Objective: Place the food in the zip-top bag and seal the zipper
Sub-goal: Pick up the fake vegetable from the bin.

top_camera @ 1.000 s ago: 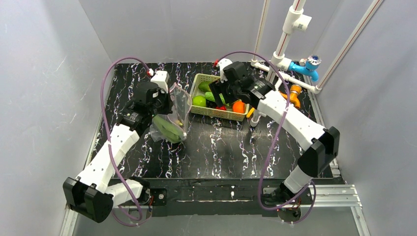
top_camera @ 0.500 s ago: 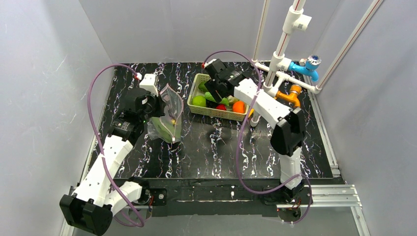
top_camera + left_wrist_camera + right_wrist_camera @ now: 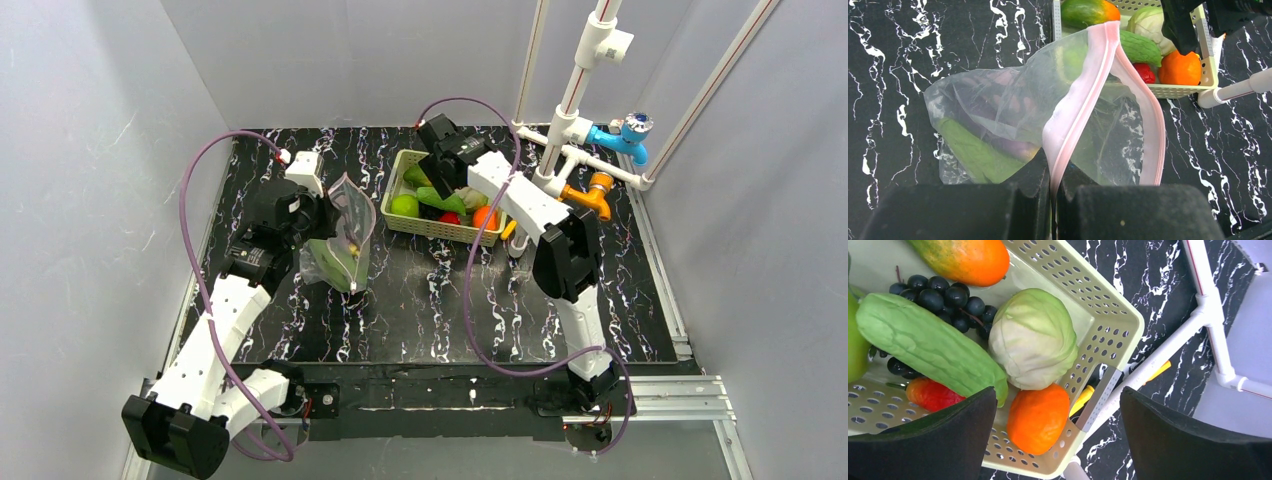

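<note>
Zip-top bag: thin clear plastic film, crinkled, glossy.
Zipper: pink plastic strip, matt.
Basket: cream perforated plastic, smooth.
Cabbage: pale, veined, satin sheen.
Orange: finely dimpled skin.
Tabletop: black, white-veined marble look.

1 ea: bag, basket, cabbage, orange, cucumber, mango, grape bunch, apple.

Both the left arm and right arm: white link shells, black joint housings, one purple cable each. The left gripper and right gripper are matte black.
</note>
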